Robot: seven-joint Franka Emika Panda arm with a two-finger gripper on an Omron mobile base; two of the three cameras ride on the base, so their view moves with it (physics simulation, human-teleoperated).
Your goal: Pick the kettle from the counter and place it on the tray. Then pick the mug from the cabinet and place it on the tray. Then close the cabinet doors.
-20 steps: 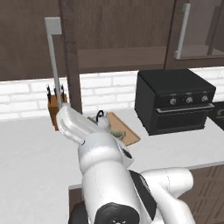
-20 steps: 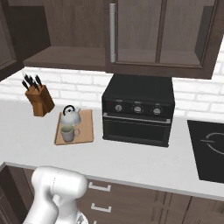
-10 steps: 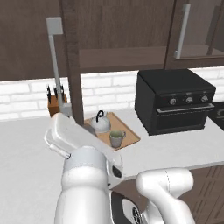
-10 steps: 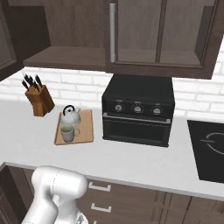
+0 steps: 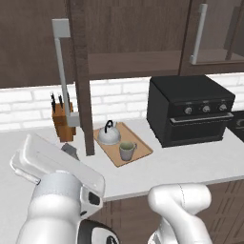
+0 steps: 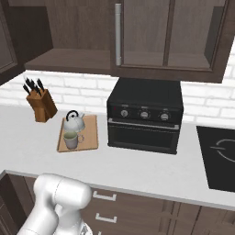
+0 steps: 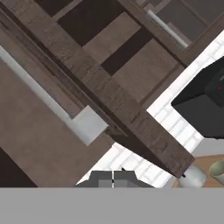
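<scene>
The silvery kettle and the greyish mug both stand on the light wooden tray on the counter. My gripper is shut with nothing in it. It sits low, just left of the open cabinet door, where its dark tip shows above the white arm. In the hand view that door's edge runs diagonally, with its grey bar handle beside it and the kettle at the lower right. The cabinet shelf is bare.
A knife block stands left of the tray by the brick wall. A black toaster oven sits right of it. The right cabinet door is closed, with a grey handle. A dark cooktop lies far right.
My arm has swung down and to the left in the left base view, uncovering the kettle, mug and tray. The things on the counter have not moved.
</scene>
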